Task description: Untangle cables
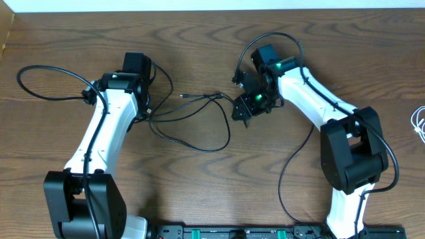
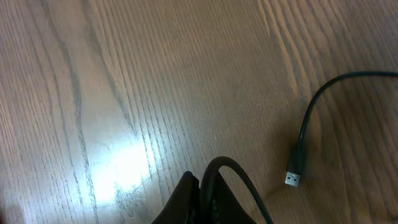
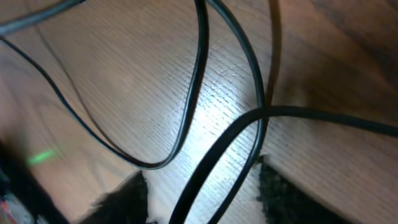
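Observation:
A thin black cord (image 1: 199,147) lies in a loose loop on the wooden table between my two arms. One end is a USB plug (image 1: 184,96), which also shows in the left wrist view (image 2: 293,177). My left gripper (image 1: 147,111) is shut and empty. My right gripper (image 1: 240,111) is open and low over the table at the loop's right side. A strand of the black cord (image 3: 211,168) runs between its fingers (image 3: 202,196). The white cord (image 1: 418,123) lies apart at the far right edge.
Thicker black robot wires curve by the left arm (image 1: 40,83) and round the right arm (image 1: 289,169). The wooden table (image 1: 199,40) stretches behind the arms. A black rail (image 1: 226,232) runs along the front edge.

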Robot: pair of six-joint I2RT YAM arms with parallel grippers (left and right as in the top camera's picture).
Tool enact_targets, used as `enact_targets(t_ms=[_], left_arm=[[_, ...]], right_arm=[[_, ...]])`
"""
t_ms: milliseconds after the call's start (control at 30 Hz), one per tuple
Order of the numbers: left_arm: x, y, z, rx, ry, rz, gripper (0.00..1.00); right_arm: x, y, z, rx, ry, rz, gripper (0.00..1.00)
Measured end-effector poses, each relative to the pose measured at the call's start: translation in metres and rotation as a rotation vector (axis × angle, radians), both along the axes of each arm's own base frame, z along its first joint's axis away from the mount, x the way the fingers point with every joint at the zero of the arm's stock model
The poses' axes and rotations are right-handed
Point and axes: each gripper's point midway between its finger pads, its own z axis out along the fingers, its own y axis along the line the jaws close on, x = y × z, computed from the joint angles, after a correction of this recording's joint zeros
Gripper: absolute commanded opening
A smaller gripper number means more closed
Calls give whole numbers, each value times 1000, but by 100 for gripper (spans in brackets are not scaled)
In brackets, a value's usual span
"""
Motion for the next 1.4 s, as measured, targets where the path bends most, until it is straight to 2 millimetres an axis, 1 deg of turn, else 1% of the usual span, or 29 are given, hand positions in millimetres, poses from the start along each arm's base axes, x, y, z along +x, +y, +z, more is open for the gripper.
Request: enact_targets(t_ms=[33, 67, 133, 267, 367, 400, 433, 467, 500, 533, 600, 667, 733, 800, 833, 867, 967, 1100, 1133, 1167, 1200, 1233, 1267, 1300, 1333, 1367, 1400], left_arm=[[0, 0, 0, 0, 0, 0, 8], [0, 0, 0, 0, 0, 0, 8], [0, 0, 0, 0, 0, 0, 8], [0, 0, 0, 0, 0, 0, 8], [0, 0, 0, 0, 0, 0, 8], [0, 0, 0, 0, 0, 0, 8], [0, 0, 0, 0, 0, 0, 7], [0, 0, 0, 0, 0, 0, 8], [0, 0, 0, 0, 0, 0, 8], [0, 0, 0, 0, 0, 0, 8], [0, 0, 0, 0, 0, 0, 8], [0, 0, 0, -1, 1, 0, 8], [0, 0, 0, -1, 1, 0, 7], [0, 0, 0, -3, 1, -1, 8], [0, -1, -1, -5, 1, -1, 8], [0, -1, -1, -6, 1, -1, 8], [0, -1, -1, -8, 1, -1, 8], [0, -1, -1, -8, 1, -1, 8], [0, -1, -1, -8, 2, -1, 8], [0, -1, -1, -7, 1, -1, 8], [0, -1, -1, -7, 1, -1, 8], [0, -1, -1, -7, 1, -1, 8], [0, -1, -1, -7, 1, -1, 8], [0, -1, -1, -7, 1, -1, 8], [0, -1, -1, -7, 1, -1, 8], [0, -1, -1, -7, 1, -1, 8], [0, -1, -1, -6, 1, -1, 8]], right_arm=[[0, -1, -1, -15, -6, 2, 7], [0, -2, -2, -25, -7, 0, 1], [1, -12, -7, -93, -7, -29, 1], [5, -46, -16, -254, 1, -130, 1], [14, -86, -20, -377, 11, -245, 1], [16, -95, -21, -396, 12, -268, 1], [20, -113, -21, -429, 14, -314, 1], [23, -121, -21, -440, 14, -336, 1], [28, -140, -22, -462, 16, -384, 1], [31, -152, -22, -473, 18, -415, 1], [35, -170, -22, -483, 25, -463, 1], [39, -195, -22, -492, 38, -529, 1], [40, -213, -22, -489, 53, -580, 1], [41, -224, -22, -486, 61, -612, 1], [42, -235, -22, -484, 67, -642, 1], [43, -241, -22, -480, 69, -659, 1], [48, -256, -21, -459, 62, -708, 2], [53, -269, -21, -424, 65, -779, 6], [54, -272, -21, -416, 67, -800, 9], [56, -273, -21, -403, 66, -816, 15], [57, -274, -20, -393, 65, -824, 27], [60, -273, -20, -370, 66, -840, 44], [62, -272, -19, -348, 70, -854, 77], [62, -271, -19, -339, 69, -852, 88], [63, -268, -18, -319, 73, -854, 97], [64, -265, -18, -299, 78, -852, 99], [65, -260, -17, -274, 82, -844, 99]])
